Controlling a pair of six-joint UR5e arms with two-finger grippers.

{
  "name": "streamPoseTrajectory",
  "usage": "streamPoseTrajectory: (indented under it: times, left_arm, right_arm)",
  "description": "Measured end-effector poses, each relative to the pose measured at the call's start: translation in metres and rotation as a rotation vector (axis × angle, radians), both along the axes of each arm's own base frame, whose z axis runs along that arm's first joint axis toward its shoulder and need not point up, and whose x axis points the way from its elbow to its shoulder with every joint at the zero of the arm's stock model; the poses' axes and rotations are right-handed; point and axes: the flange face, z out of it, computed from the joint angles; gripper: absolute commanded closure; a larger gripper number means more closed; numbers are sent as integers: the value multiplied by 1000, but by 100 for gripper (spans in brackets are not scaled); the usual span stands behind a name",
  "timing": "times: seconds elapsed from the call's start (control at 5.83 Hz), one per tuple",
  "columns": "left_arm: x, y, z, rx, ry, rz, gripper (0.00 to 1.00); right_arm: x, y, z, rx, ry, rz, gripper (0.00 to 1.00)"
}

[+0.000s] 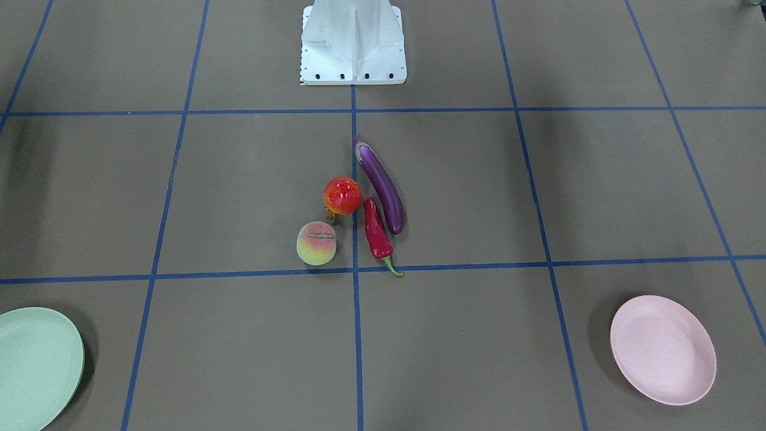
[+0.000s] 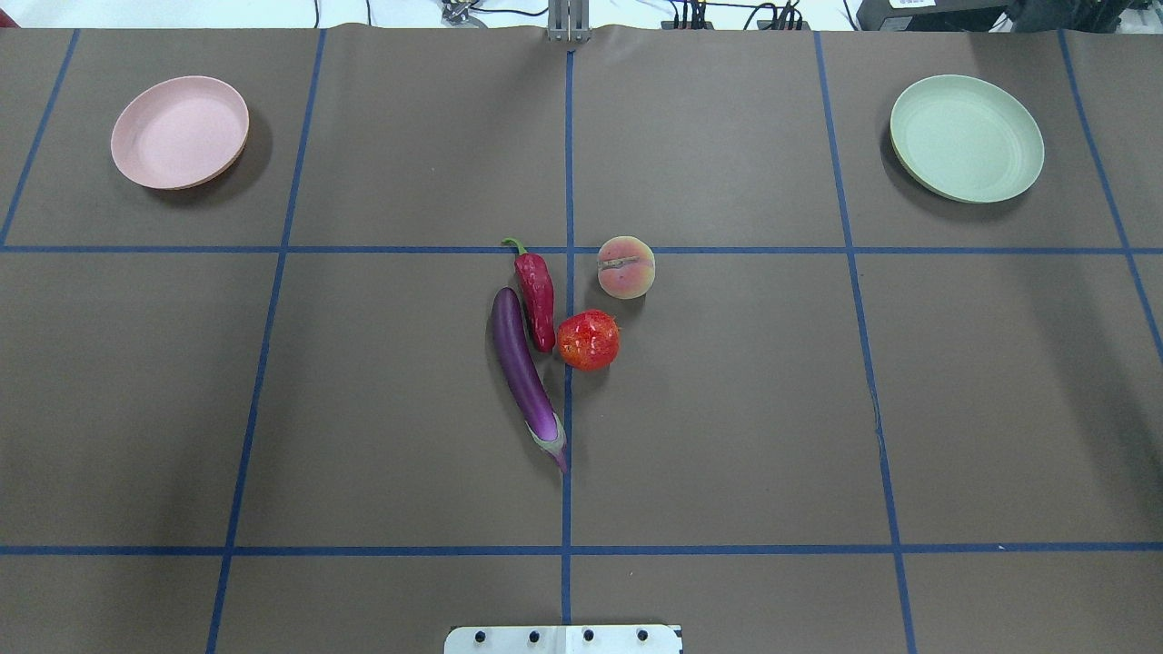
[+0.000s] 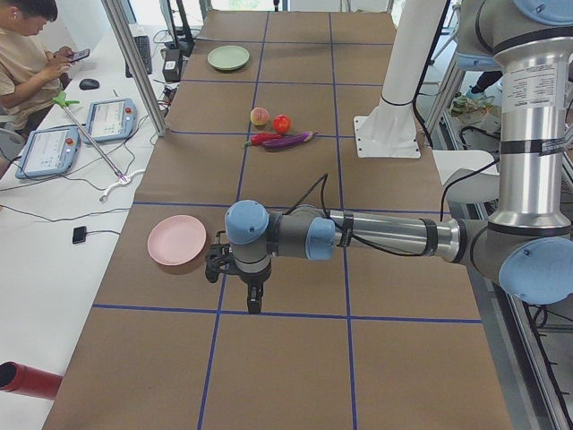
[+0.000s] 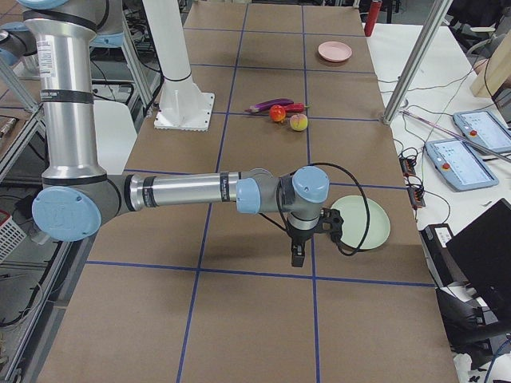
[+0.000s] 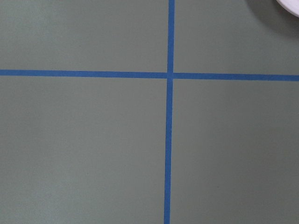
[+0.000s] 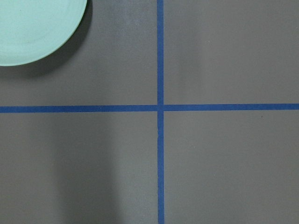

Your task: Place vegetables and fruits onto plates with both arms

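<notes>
The purple eggplant (image 2: 522, 368), red chili (image 2: 537, 295), peach (image 2: 625, 267) and red-orange pomegranate ball (image 2: 589, 340) lie clustered at the table's centre. The pink plate (image 2: 180, 132) sits far left and is empty, and the mint green plate (image 2: 966, 138) sits far right and is empty. My left gripper (image 3: 255, 300) hangs over the table beside the pink plate (image 3: 176, 240). My right gripper (image 4: 297, 257) hangs beside the green plate (image 4: 363, 222). Both grippers show only in the side views, so I cannot tell whether they are open or shut.
The white pedestal base (image 1: 353, 45) stands at the robot's side of the table. Blue tape lines (image 2: 568, 409) grid the brown table. An operator (image 3: 27, 54) sits beside the table with pendants (image 3: 109, 118) and cables. A red cylinder (image 3: 27, 381) lies near the table's corner.
</notes>
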Motion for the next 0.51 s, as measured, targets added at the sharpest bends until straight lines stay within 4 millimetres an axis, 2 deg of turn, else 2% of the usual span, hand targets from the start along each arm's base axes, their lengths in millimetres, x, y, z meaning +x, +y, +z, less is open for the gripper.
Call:
streamPoseTrajectory:
  times: [0.51]
  left_arm:
    - [1, 14, 1, 10, -1, 10, 0]
  right_arm:
    - [0, 2, 3, -5, -5, 1, 0]
